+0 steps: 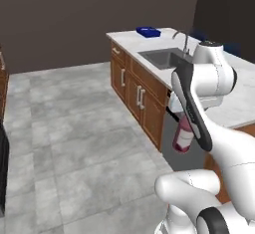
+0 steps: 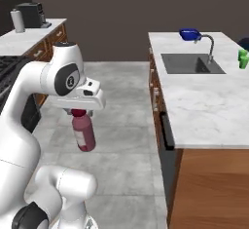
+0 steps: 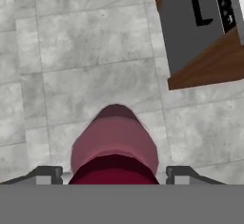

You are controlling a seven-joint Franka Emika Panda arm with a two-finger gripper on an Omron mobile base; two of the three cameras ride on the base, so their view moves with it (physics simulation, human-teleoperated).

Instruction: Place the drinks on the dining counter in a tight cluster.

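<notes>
Now grasping the juice bottle (image 2: pixel 83 133) in the tool (image 2: pixel 79 112), hanging upright over the floor, well left of and below the bench (image 2: pixel 204 101) top; needs lifting rightward

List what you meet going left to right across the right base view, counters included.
Paper towel roll → coffee machine → juice bottle hanging from the gripper → sink → faucet → green cups.
</notes>
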